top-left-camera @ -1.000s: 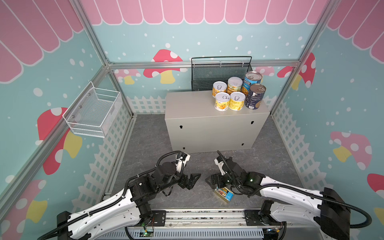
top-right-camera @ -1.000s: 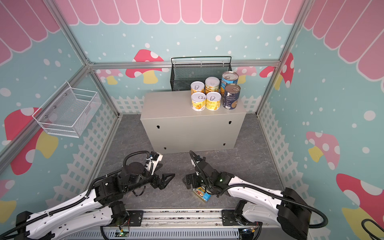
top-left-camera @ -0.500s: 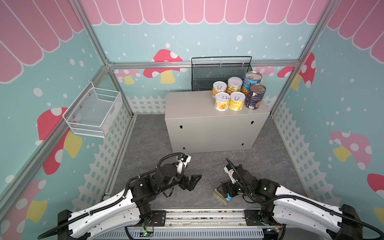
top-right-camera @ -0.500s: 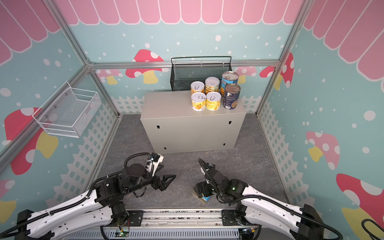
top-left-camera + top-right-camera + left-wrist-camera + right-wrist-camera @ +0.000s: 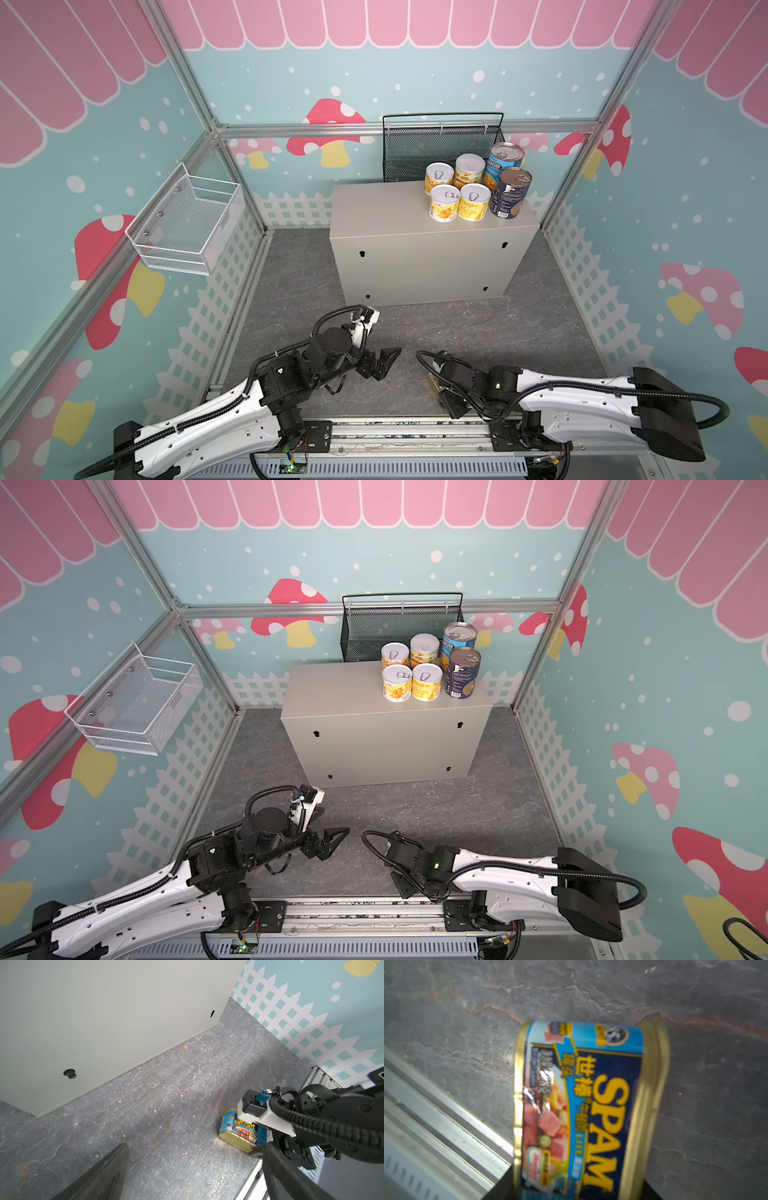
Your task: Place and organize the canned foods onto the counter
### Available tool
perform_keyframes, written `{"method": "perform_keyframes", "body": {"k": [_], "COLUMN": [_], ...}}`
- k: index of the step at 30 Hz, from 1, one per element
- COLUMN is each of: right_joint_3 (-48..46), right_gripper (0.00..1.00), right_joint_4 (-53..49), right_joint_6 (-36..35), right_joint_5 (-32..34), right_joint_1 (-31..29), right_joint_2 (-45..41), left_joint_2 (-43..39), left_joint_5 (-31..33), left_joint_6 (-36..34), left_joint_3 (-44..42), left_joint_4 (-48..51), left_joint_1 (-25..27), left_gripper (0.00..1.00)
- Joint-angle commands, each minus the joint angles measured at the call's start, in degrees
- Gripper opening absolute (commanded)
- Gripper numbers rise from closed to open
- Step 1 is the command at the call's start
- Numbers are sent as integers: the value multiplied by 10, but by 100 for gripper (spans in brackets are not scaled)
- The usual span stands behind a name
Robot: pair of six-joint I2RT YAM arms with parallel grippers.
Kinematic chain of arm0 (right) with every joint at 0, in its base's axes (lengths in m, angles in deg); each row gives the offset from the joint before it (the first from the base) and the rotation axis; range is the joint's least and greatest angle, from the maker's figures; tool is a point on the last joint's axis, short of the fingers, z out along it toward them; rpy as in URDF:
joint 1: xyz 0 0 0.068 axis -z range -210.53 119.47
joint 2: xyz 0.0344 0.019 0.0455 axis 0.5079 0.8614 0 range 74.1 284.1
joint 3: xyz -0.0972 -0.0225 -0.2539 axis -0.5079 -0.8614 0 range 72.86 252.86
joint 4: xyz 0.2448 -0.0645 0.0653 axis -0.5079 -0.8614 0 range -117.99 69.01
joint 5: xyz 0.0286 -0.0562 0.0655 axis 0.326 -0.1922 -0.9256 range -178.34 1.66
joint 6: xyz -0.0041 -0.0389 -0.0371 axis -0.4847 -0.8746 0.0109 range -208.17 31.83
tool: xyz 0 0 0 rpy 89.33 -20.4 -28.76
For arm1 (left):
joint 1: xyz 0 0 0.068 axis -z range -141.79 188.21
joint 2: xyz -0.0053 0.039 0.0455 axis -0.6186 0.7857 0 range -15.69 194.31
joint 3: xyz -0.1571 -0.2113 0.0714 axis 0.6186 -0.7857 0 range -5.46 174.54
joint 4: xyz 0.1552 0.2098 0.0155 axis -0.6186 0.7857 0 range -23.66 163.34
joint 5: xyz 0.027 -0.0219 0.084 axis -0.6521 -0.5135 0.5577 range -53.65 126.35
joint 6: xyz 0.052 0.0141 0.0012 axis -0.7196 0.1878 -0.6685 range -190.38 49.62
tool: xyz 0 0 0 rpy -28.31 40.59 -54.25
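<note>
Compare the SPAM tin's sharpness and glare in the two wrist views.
Right wrist view: the SPAM tin is close up and soft-edged, with white glare on the label. Left wrist view: it is smaller, its lettering slightly soft yet readable, with no strong glare, and partly hidden behind the right arm.

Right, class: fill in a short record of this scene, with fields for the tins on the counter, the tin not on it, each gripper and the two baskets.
On counter: four yellow tins and two blue tins, grouped at the right end of the counter
Off counter: SPAM tin, low at the front edge of the floor
Right gripper: closing on SPAM tin
Left gripper: open, holding nothing
Black basket: behind counter
White basket: on left wall
</note>
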State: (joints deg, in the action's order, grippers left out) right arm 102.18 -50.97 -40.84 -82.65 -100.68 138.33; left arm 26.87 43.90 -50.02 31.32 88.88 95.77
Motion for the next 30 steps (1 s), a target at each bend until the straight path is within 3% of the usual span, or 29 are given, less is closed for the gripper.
{"method": "perform_keyframes", "body": {"k": [1, 6, 14, 18, 22, 25, 30], "right_joint_3": [44, 111, 213, 232, 260, 287, 328], "right_gripper": [45, 34, 36, 49, 80, 87, 91], "right_joint_4": [8, -25, -205, -215, -202, -180, -165], "right_joint_6": [5, -3, 59, 53, 42, 31, 25], "right_joint_5": [82, 176, 347, 352, 343, 328, 313], "right_joint_1": [-2, 11, 3, -19, -59, -91, -127], "right_joint_2": [26, 132, 293, 339, 378, 396, 414], "left_joint_2": [-15, -26, -66, -102, -145, -169, -185], "left_joint_5": [26, 47, 96, 161, 210, 235, 260], "left_joint_6": [-5, -12, -10, -5, 0, 2, -4], "left_joint_3": [15, 20, 16, 12, 12, 15, 33], "left_joint_4": [12, 17, 27, 43, 61, 72, 94], "left_joint_1": [3, 3, 2, 2, 3, 2, 2], "left_gripper": [99, 99, 99, 99, 99, 99, 99]}}
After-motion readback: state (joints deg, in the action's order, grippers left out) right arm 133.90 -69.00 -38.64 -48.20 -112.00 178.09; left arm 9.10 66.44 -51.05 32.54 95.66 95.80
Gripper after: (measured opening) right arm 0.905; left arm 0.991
